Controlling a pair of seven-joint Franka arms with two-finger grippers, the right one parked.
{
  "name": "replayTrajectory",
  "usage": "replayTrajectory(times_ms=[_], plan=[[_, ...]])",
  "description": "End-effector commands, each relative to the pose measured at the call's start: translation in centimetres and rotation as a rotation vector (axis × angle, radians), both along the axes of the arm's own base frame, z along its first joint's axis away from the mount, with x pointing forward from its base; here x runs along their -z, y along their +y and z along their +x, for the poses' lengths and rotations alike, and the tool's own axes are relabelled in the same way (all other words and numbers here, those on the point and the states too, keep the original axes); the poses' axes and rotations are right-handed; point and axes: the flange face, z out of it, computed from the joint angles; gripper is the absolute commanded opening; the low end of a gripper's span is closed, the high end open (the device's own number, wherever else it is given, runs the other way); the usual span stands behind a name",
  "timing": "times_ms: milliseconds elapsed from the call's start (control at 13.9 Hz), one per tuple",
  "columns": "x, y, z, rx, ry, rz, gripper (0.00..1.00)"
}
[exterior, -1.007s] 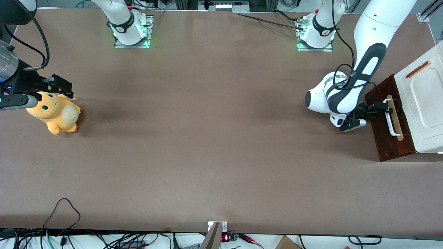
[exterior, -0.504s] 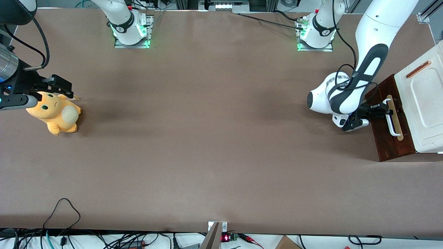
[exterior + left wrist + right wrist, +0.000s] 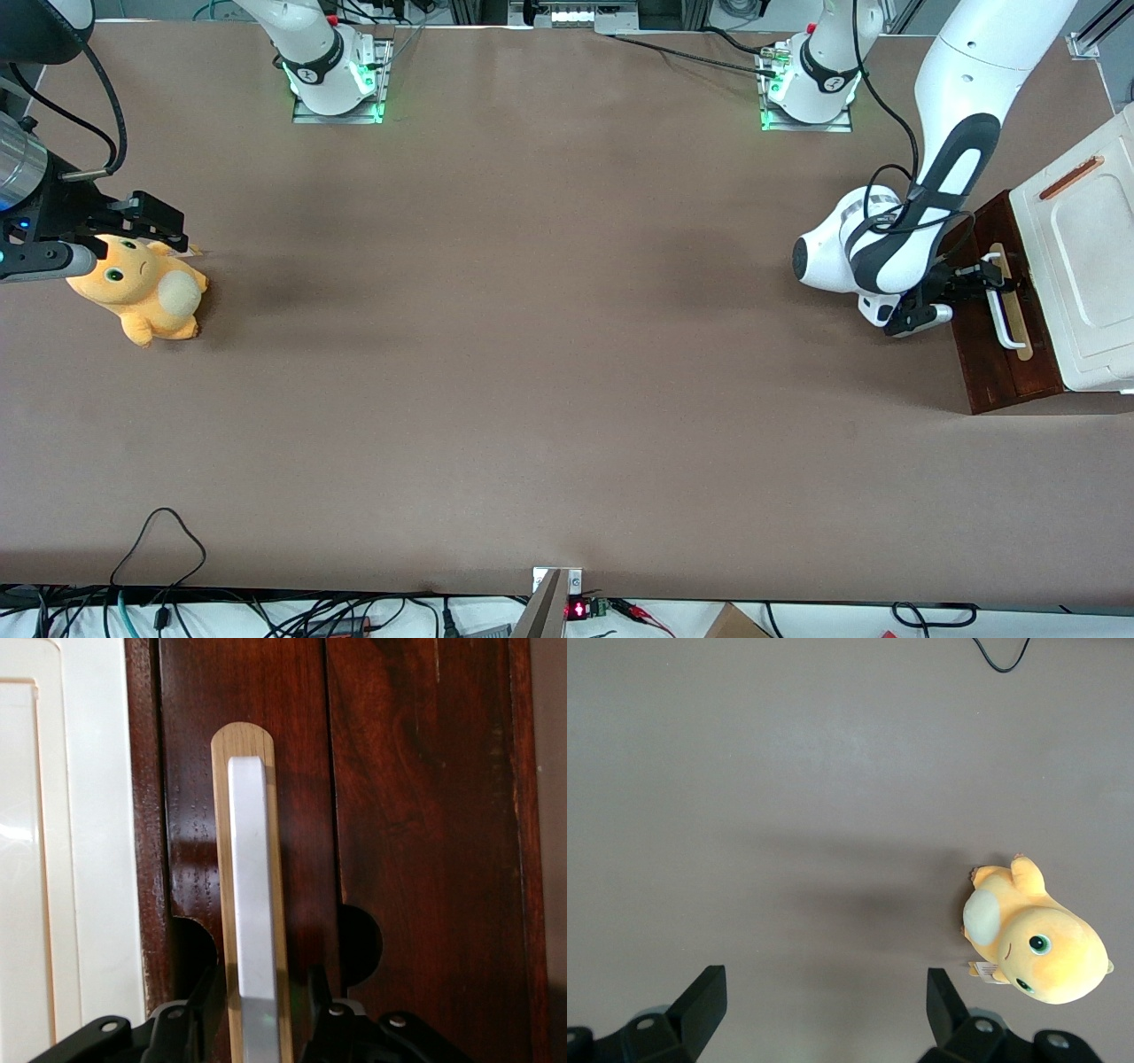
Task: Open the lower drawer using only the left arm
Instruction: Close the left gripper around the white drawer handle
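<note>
While its fingers stand apart, the tool (image 3: 257, 1014) straddles the lower drawer's (image 3: 997, 354) white handle (image 3: 251, 904).

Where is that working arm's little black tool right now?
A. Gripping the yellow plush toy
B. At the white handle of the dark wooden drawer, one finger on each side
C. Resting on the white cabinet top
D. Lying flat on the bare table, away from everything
B: in the left wrist view the tool straddles the white handle of the lower drawer, with its fingers open around it.
</note>
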Motion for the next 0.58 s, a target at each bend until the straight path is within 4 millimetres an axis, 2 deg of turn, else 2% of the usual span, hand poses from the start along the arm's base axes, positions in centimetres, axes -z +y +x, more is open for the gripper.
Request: replayTrajectory(times_ms=[0,288,504], plan=[[0.32,0.25,-0.03,0.019,-0.009,0.018,0.3],[0.4,0.17,-0.05,0.021,-0.007,0.017,0.28],[0.4,0.17,-0.04,0.021,-0.007,0.017,0.19]])
